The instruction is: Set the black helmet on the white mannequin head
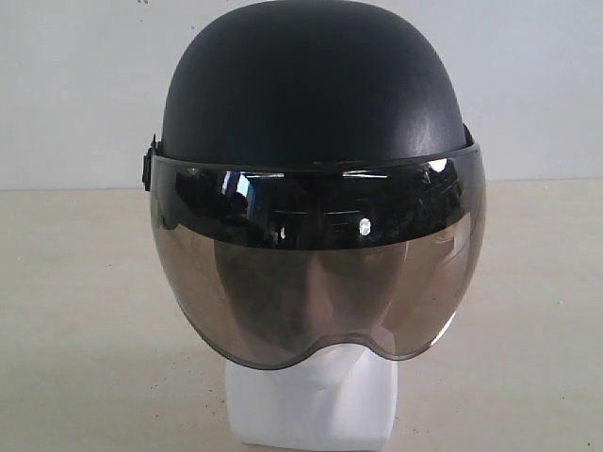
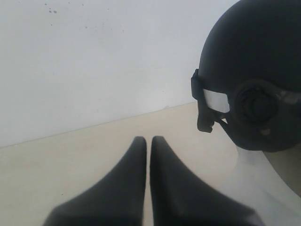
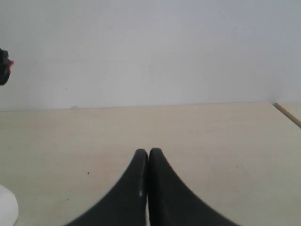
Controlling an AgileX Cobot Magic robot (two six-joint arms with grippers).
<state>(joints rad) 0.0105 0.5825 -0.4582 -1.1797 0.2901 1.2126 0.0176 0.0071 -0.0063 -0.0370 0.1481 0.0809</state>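
1. seeing the helmet [image 1: 316, 85] seated on the head [image 1: 311, 405] in the exterior view, upright, facing the camera and covering the whole crown.
2. finding the visor [image 1: 316, 292] hanging down over the face, smoky and reflective, hiding the features behind it and leaving only the white chin and neck showing below its lower edge.
3. placing the head on the pale table [image 1: 75, 311], about midway across the exterior view, in front of a plain white wall [image 1: 75, 85].
4. viewing the helmet [image 2: 254, 56] from the side in the left wrist view, with a black buckle [image 2: 202, 108] at the rim and a round knob [image 2: 256, 106] on the side of the shell.
5. finding the left gripper [image 2: 148, 139] near that side of the helmet but apart from it, not touching.
6. noting its fingers [image 2: 131, 174] pressed nearly together with only a thin slit between, holding nothing.
7. finding the right gripper [image 3: 148, 150] over bare table, fingers closed against each other and gripping nothing.
8. catching a sliver of white at the edge of the right wrist view, likely the head [image 3: 5, 207], well apart from the right gripper.
9. spotting a small dark shape [image 3: 3, 66] at the same edge, too little in view to identify.
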